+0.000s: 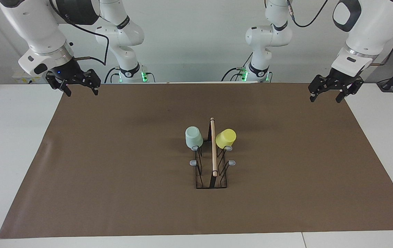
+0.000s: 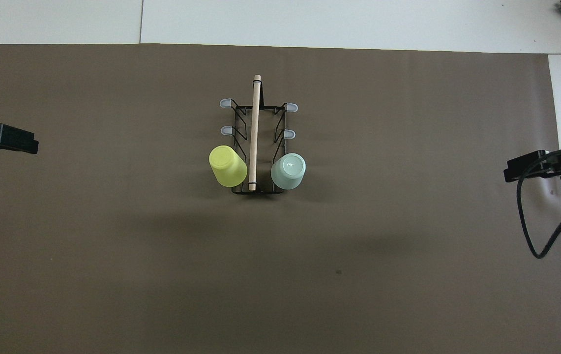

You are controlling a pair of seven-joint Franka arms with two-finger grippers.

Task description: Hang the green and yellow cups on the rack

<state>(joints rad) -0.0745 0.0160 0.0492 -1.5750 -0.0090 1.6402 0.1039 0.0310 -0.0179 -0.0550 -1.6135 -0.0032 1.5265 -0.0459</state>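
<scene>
The black wire rack [image 1: 212, 182] with a wooden rod [image 1: 213, 148] stands mid-mat; it also shows in the overhead view [image 2: 254, 132]. The mint green cup [image 1: 193, 137] [image 2: 288, 170] hangs upside down on the prong nearest the robots on the right arm's side. The yellow cup [image 1: 226, 138] [image 2: 227, 166] hangs tilted on the matching prong on the left arm's side. My left gripper [image 1: 325, 98] [image 2: 14, 141] is open and empty, raised over the mat's edge at its own end. My right gripper [image 1: 81, 90] [image 2: 526, 169] is open and empty, raised over the mat's edge at its end.
A brown mat [image 1: 113, 165] covers most of the white table [image 1: 10, 137]. Several grey-tipped prongs [image 1: 193, 162] farther from the robots are bare. A black cable [image 2: 531, 236] hangs from the right arm over the mat's edge.
</scene>
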